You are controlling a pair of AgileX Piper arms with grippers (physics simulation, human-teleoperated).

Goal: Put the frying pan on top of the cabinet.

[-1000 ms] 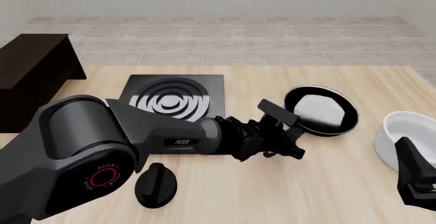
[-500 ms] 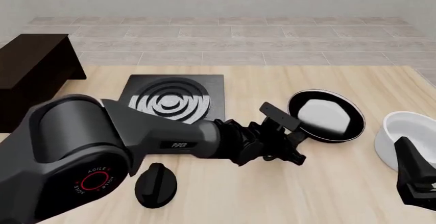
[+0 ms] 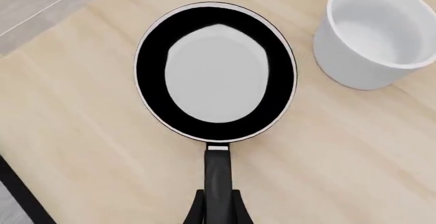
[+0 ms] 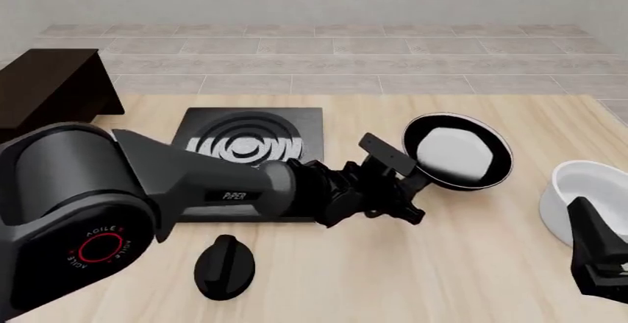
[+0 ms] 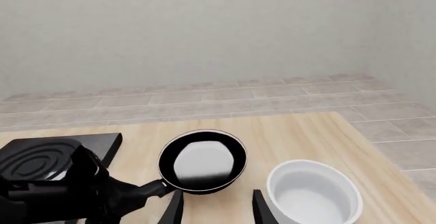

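Front view: the left arm is stretching low across the table (image 4: 490,264), its left gripper (image 4: 410,183) clamping the frying pan (image 4: 457,151) by the short black handle. The pan is sitting between the stove plate (image 4: 250,150) and the white bowl (image 4: 579,201), black-rimmed, its inside shining whitish. The right gripper (image 5: 216,206) is waiting near the bowl, fingers spread and holding nothing. The cabinet (image 4: 49,106) is standing far left.

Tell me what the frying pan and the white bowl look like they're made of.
The frying pan looks like black coated metal: dark rim, glossy inside reflecting whitish, and a matte black handle, perhaps plastic. The white bowl looks like glazed ceramic or smooth plastic: plain white, thick-walled, softly shaded. These are simulator renders, so both are guesses.
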